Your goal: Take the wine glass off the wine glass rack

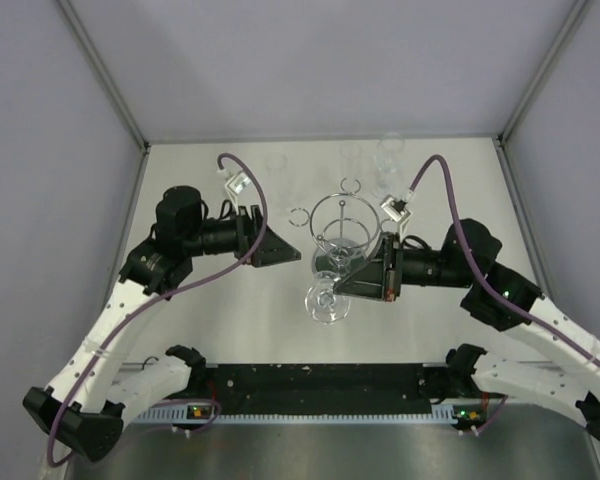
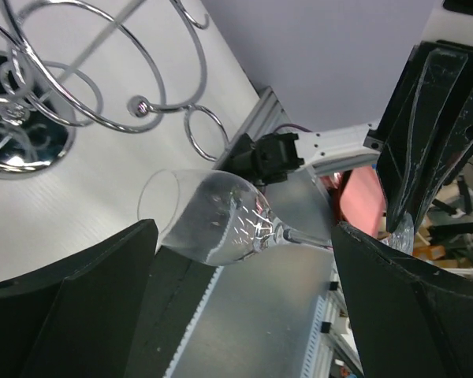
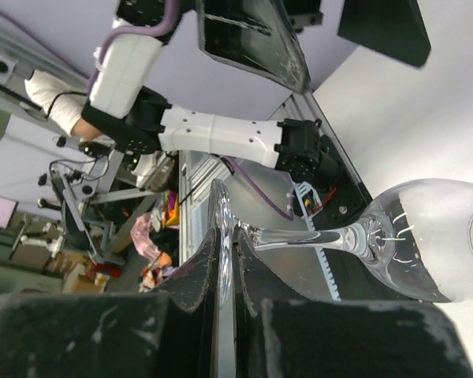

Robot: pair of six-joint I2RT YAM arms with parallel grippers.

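Note:
The wine glass (image 1: 327, 302) hangs upside down above the table, just in front of the wine glass rack (image 1: 344, 232), clear of its hoop and loops. My right gripper (image 1: 340, 286) is shut on the rim of the glass's foot. In the right wrist view the gripper (image 3: 235, 236) pinches the foot edge-on, and stem and bowl (image 3: 433, 236) reach to the right. My left gripper (image 1: 280, 250) stands open left of the rack, holding nothing. In the left wrist view the gripper (image 2: 244, 315) has the bowl (image 2: 213, 220) beyond its fingers and the rack's chrome base (image 2: 31, 146) at upper left.
Several clear glasses (image 1: 388, 155) stand faintly along the back of the table near the rear wall. A black strip (image 1: 320, 385) runs along the near edge between the arm bases. Grey side walls close in the table left and right.

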